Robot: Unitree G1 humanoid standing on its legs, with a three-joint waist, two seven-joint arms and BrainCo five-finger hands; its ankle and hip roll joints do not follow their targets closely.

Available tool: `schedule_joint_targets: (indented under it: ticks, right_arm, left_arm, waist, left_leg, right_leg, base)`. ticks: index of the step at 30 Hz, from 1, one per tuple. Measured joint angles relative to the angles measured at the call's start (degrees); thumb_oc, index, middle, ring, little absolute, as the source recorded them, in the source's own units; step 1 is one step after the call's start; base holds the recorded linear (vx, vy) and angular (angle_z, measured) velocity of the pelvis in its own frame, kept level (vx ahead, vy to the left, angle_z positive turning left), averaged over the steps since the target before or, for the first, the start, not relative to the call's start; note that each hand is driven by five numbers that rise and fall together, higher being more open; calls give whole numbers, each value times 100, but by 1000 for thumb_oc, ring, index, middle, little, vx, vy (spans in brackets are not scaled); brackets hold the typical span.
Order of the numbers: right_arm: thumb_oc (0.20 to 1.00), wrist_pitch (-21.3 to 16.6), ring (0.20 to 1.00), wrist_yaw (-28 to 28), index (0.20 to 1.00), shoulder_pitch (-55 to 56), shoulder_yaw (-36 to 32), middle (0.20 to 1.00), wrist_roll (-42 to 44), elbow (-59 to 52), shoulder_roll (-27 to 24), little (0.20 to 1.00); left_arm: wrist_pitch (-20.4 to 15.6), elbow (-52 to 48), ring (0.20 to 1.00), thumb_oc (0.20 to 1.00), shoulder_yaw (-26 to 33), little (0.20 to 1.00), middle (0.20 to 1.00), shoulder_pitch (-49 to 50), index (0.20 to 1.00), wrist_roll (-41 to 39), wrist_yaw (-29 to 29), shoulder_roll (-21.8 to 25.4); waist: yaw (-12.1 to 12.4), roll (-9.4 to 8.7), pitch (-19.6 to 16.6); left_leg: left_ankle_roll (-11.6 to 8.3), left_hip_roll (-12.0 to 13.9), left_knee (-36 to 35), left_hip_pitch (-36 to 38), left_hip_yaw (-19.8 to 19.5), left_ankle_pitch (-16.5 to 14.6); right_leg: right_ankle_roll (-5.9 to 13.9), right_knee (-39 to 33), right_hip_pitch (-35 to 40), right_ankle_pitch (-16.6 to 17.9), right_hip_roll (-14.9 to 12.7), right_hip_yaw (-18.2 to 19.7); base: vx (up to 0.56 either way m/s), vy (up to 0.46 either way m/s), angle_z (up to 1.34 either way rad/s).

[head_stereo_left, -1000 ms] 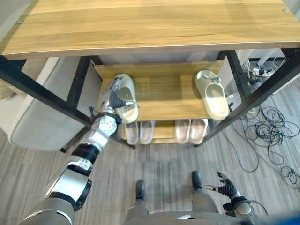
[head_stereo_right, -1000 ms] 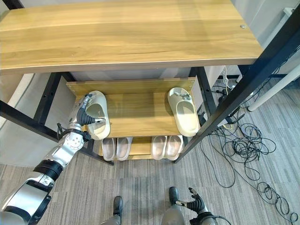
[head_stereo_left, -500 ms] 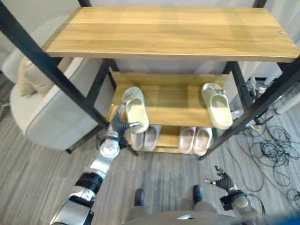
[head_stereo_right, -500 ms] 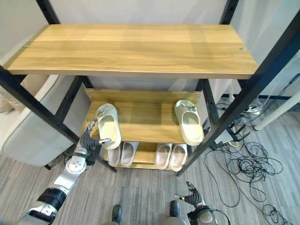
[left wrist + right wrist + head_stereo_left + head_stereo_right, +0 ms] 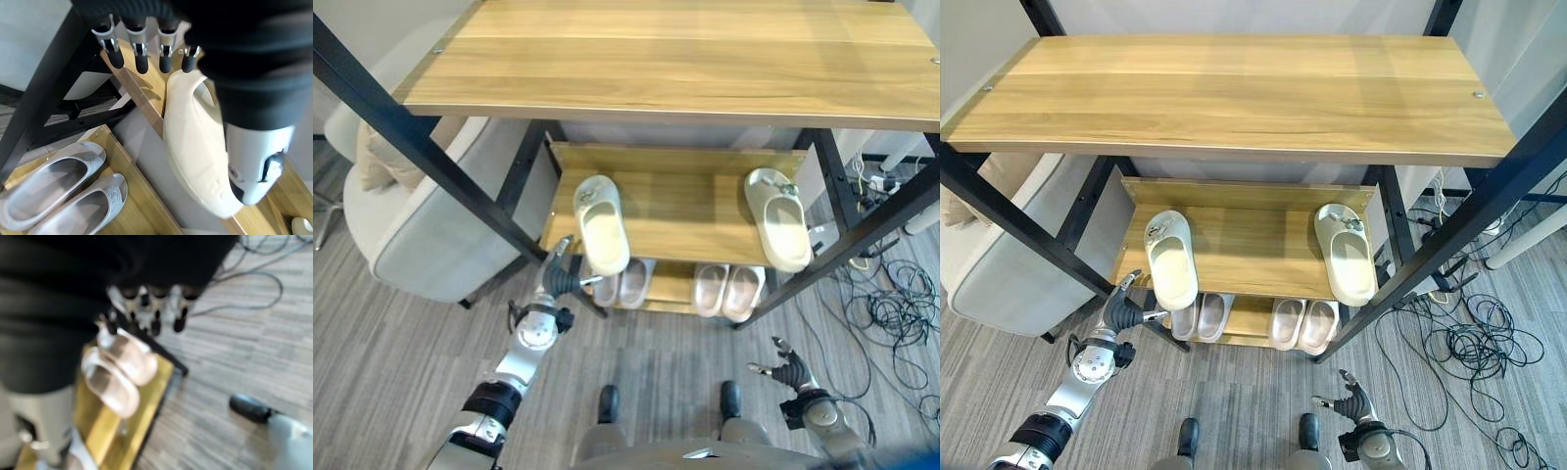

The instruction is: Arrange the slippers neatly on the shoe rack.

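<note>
You are looking down on a three-tier shoe rack (image 5: 685,69). On its middle shelf (image 5: 685,201) lie two cream slippers, well apart: the left slipper (image 5: 602,223) at centre left of the frame, the right slipper (image 5: 779,217) at centre right. Two pairs of pale pink slippers (image 5: 728,290) sit on the bottom shelf beneath.

Your left hand (image 5: 560,281) shows at lower left of centre, just below and beside the heel end of the left slipper. Its fingers (image 5: 141,49) are straight and spread, holding nothing. In the wrist view the fingertips stand close to the shelf edge and the slipper, but contact cannot be confirmed. Your right hand (image 5: 791,371) hangs low at the lower right of the frame, fingers relaxed and empty, well away from the rack.

Both cream slippers have their long axis running front to back across the shelf, toes toward the rear wall and heels toward you. The left slipper is turned slightly, its heel swung toward the frame's right. Its heel overhangs the front edge of the shelf, and the right slipper's heel does as well.

Risks, as judged from here: a brush from the left hand against the overhanging heel could tip that slipper off the shelf. A sideways nudge would worsen its skew. The wide gap between the two means the pair probably does not yet read as neatly arranged.
</note>
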Motion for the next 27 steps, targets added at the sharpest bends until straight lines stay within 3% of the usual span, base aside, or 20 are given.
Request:
schedule_joint_targets:
  ticks: [5,16,27]
  right_arm:
    - [1000,3,1000,5,1000,17,50,1000,0,-154,16,1000]
    - [1000,27,1000,114,1000,-40,301,1000,-66,-265,10,1000]
    - [1000,34,1000,-3,1000,-437,452,1000,-107,-452,0,1000]
  left_arm:
    - [90,-737,1000,1000,339,1000,1000,-351,1000,121,379,207]
    - [286,-497,1000,1000,319,1000,1000,-1216,1000,405,704,393]
    - [645,179,1000,1000,30,1000,1000,-2263,1000,628,1087,655]
  waist:
    - [24,8,134]
    - [-7,22,158]
    - [-157,-68,781]
  left_leg:
    - [-12,-4,2,-102,-81,29]
    - [-28,-6,3,-277,-92,63]
    - [-46,-13,5,-610,-62,156]
  right_leg:
    - [1,0,-42,0,-1,-76]
    - [7,2,-204,16,0,-86]
    - [-23,10,-582,127,3,-48]
  base:
    - [-1,-5,7]
    - [-19,1,0]
    - [-28,8,-1]
